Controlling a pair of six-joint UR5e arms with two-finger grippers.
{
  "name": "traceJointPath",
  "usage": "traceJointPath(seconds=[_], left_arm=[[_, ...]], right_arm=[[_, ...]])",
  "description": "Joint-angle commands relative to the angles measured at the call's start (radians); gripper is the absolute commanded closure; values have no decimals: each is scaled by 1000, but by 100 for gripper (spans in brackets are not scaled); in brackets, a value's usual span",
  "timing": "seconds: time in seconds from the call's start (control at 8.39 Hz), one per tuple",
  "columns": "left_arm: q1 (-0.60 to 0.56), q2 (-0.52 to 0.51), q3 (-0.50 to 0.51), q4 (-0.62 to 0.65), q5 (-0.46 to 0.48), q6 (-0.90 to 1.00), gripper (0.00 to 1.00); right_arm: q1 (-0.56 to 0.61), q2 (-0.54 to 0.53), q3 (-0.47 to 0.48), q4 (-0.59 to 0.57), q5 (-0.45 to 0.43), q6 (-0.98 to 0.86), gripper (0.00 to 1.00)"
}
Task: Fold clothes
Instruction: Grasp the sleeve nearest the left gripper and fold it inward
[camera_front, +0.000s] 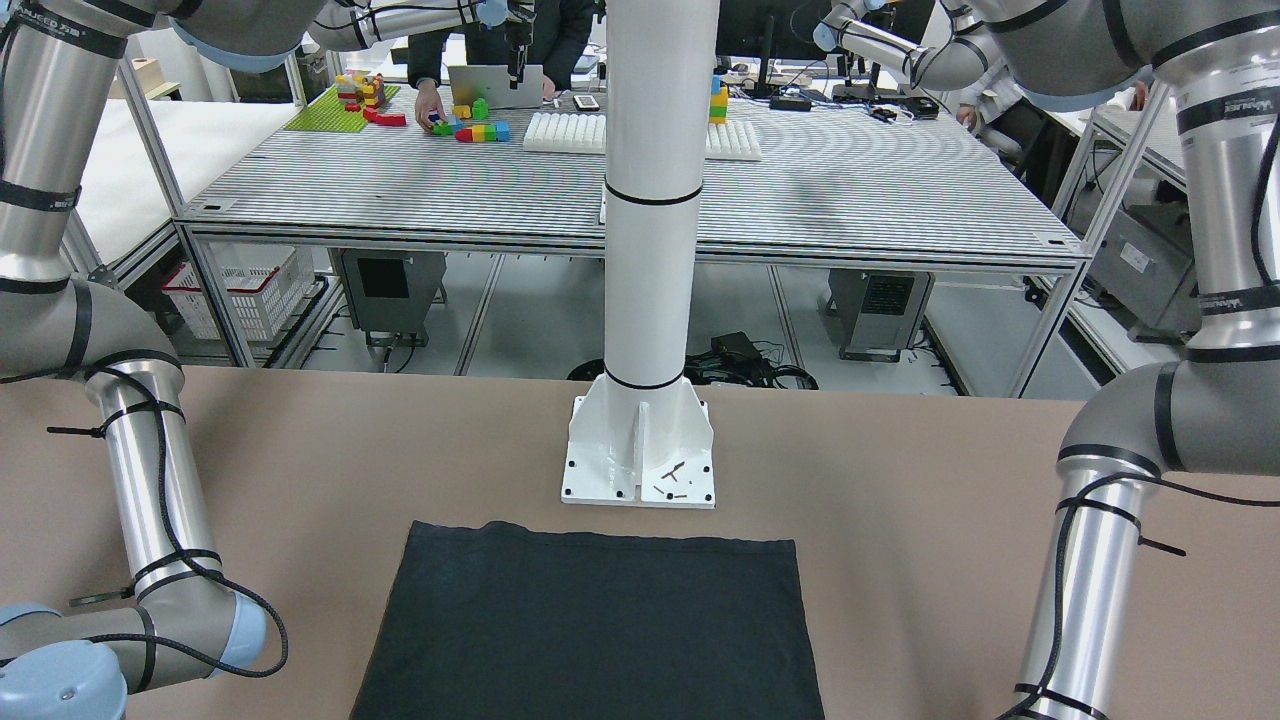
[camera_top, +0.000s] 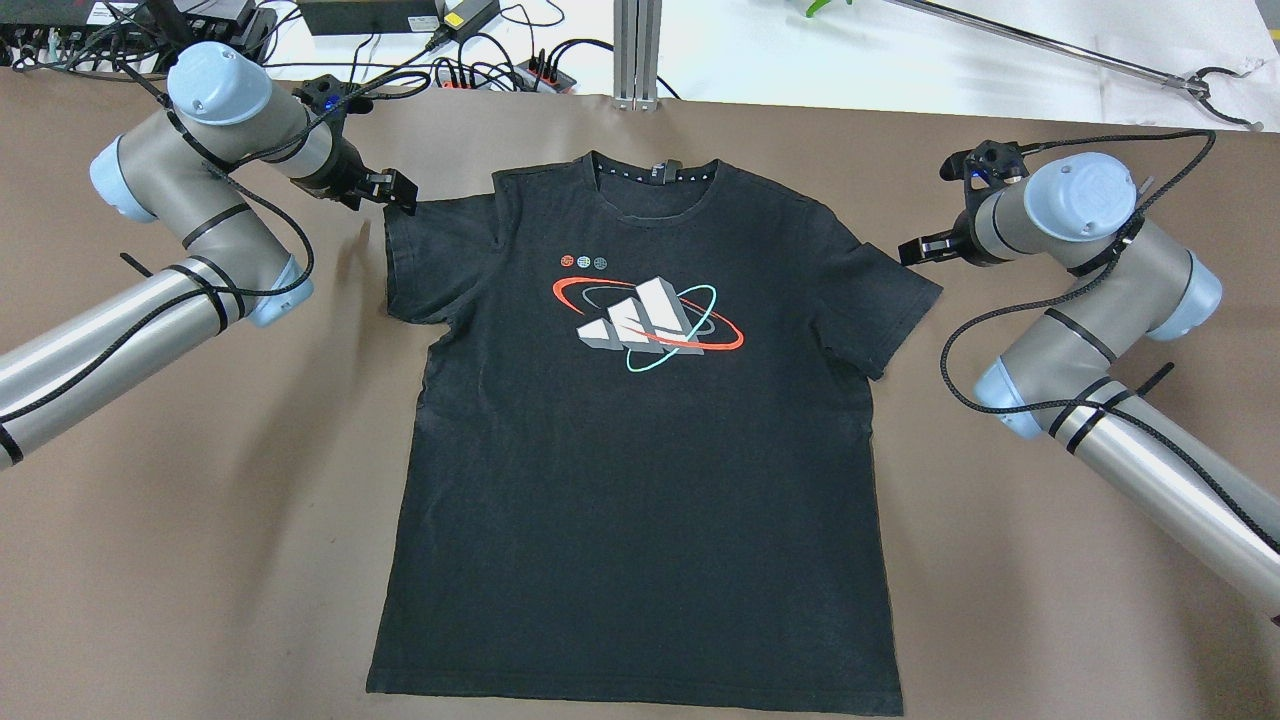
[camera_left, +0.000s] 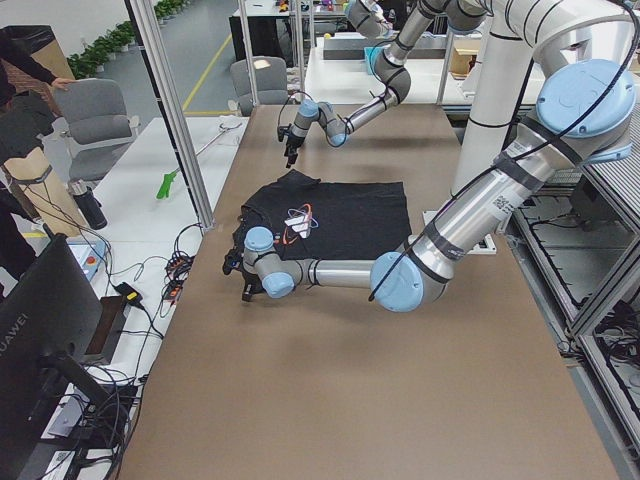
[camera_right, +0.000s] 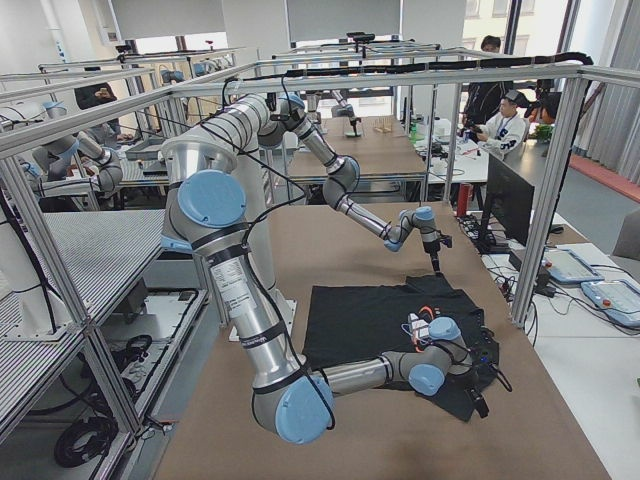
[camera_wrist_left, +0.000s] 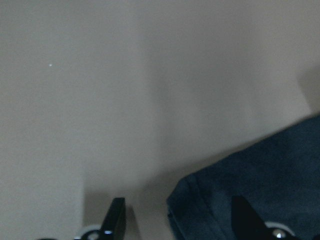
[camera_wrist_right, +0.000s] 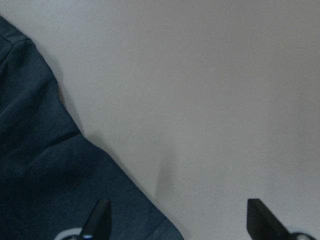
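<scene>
The clothes are one black T-shirt (camera_top: 640, 430) with a white, red and teal chest logo, spread flat and face up on the brown table; its hem (camera_front: 590, 630) lies nearest the white pillar. My left gripper (camera_top: 395, 190) hovers at the outer top corner of the shirt's left-hand sleeve. In the left wrist view its fingers (camera_wrist_left: 116, 220) stand apart, and the sleeve corner (camera_wrist_left: 240, 190) lies between them. My right gripper (camera_top: 915, 250) sits at the edge of the other sleeve (camera_wrist_right: 45, 165), open, with one fingertip (camera_wrist_right: 100, 215) over the cloth and the other over bare table.
Cables and power strips (camera_top: 450, 55) line the table's far edge. A long grabber tool (camera_top: 1190, 78) lies on the white surface beyond. The white pillar's base (camera_front: 640, 455) is bolted down just past the hem. People work at other tables (camera_front: 430, 100).
</scene>
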Motion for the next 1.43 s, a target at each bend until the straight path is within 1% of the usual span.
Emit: traceJointPath(seconds=[0.0, 0.12, 0.24, 0.36, 0.6, 0.71, 0.83, 0.95, 1.07, 1.19, 1.31], left_arm=[[14, -2, 6, -7, 14, 0, 47], [12, -3, 3, -7, 14, -2, 63], [11, -8, -2, -8, 11, -3, 84], [7, -9, -5, -8, 11, -3, 94], [0, -9, -22, -11, 14, -3, 98], [-2, -3, -44, -11, 14, -3, 100], [-3, 14, -84, -11, 14, -5, 100], [-3, 32, -130, -10, 14, -29, 100], [-2, 58, -203, -10, 10, -90, 100], [3, 73, -282, -4, 5, -156, 100], [24, 71, -328, -2, 8, -259, 100]], right_arm=[[-1, -3, 0, 0, 0, -3, 5], [-1, -4, 0, 0, 0, -3, 5], [1, -4, 2, 0, 0, -3, 5], [-1, -6, 2, 0, 0, -3, 5], [-1, -7, 3, 0, 0, -3, 5], [1, -7, 5, 0, 0, -3, 5], [1, -7, 8, 2, 0, -2, 5], [-1, -9, 9, 2, 0, -2, 5], [-1, -9, 9, 2, 0, -2, 5], [1, -9, 11, 2, 0, -2, 5], [1, -9, 11, 2, 0, -2, 5]])
